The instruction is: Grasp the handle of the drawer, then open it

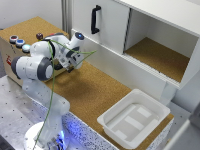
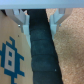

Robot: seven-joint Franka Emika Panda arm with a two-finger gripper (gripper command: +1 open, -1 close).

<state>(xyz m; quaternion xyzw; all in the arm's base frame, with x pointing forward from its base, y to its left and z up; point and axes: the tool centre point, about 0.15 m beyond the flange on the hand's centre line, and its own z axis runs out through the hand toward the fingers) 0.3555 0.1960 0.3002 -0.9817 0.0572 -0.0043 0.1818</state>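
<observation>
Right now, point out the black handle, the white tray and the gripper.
black handle (image 1: 95,19), exterior view, middle of its grip.
white tray (image 1: 159,106), exterior view, far rim.
gripper (image 2: 41,21), wrist view, midway between fingertips.

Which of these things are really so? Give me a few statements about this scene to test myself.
1. A dark drawer handle runs between the tool's fingers. True.
2. The tool hangs over the white tray. False: it is by the wooden box, at the exterior view's left.
3. The cabinet door handle is black. True.
4. The cabinet compartment is shut. False: it is open.
</observation>
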